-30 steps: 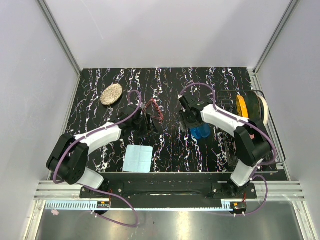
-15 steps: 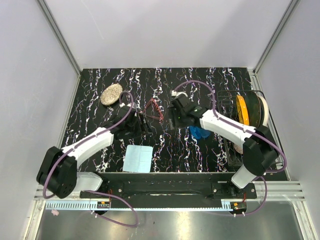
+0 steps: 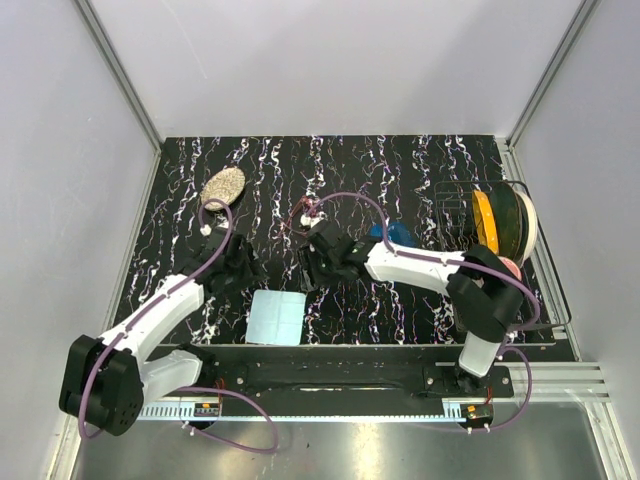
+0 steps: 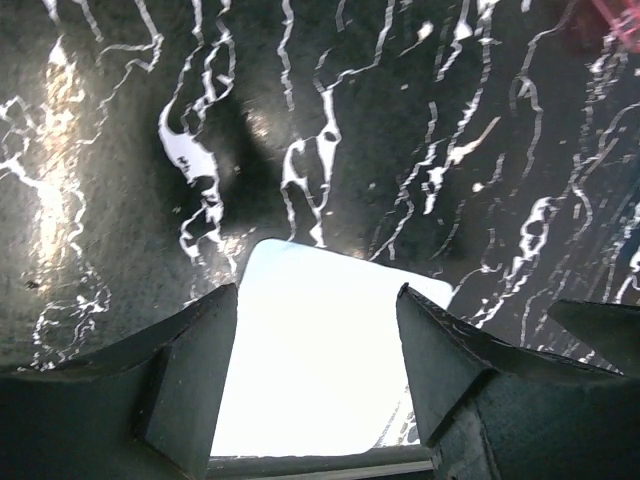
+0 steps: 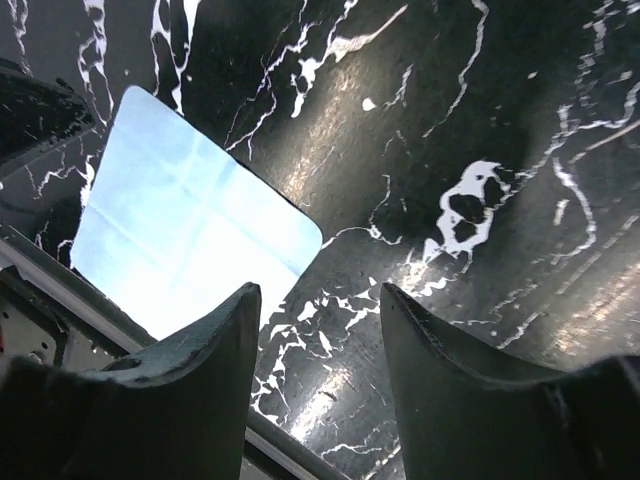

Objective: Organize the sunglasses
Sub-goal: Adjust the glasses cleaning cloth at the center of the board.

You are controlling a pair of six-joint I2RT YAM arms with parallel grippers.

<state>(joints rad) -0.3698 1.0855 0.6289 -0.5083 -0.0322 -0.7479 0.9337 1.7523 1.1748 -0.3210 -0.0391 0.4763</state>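
Small sunglasses point(image 4: 620, 12), thin red wire frame, translucent pink lenses, near surface centre, mostly hidden; likely light, springy, fragile, best pinched at bridge or hinge, off lenses; left tool point(image 4: 315, 300) and right tool point(image 5: 320, 295) both apart, empty, beside light blue square cloth point(image 3: 276, 316) at near edge.

one pair of sunglasses point(image 4: 618, 14), one blue case point(image 3: 398, 233), one blue cloth point(image 3: 276, 317), one speckled oval point(image 3: 223, 187), one dish rack.

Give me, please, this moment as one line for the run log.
left gripper: open, empty, near cloth | right gripper: open, empty, near cloth | sunglasses: not held
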